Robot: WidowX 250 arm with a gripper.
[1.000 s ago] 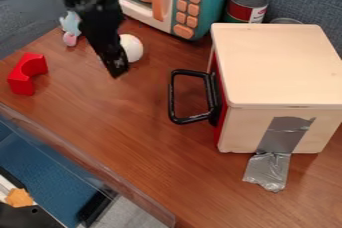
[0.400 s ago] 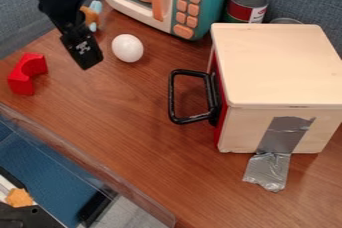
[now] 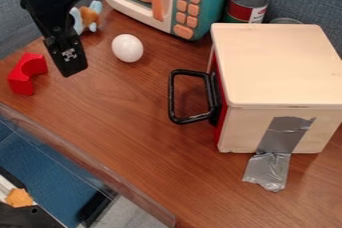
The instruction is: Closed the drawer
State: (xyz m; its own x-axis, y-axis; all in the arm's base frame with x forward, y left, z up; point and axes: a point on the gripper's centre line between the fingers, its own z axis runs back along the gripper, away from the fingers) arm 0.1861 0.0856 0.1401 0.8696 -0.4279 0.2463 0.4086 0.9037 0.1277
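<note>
Red marks the front of the drawer (image 3: 219, 127), which we find closed at the left side of the wooden box (image 3: 277, 67). Its black handle (image 3: 172, 99) projects leftward over the tabletop (image 3: 147, 147). We locate the hand (image 3: 72, 69) at the upper left of the view, pointing down, well apart from the handle. In the view, its tip lies between the red block (image 3: 21, 79) and the white egg (image 3: 127, 48). We cannot tell how far the hand is open, but it has hold of nothing. Behind the hand, we see a small toy (image 3: 89, 17). At the rear, we identify a teal toy microwave (image 3: 217, 2) and, beside it, a can (image 3: 246, 6). Grey tape (image 3: 286, 134) runs down the near side of the box onto the tabletop.
</note>
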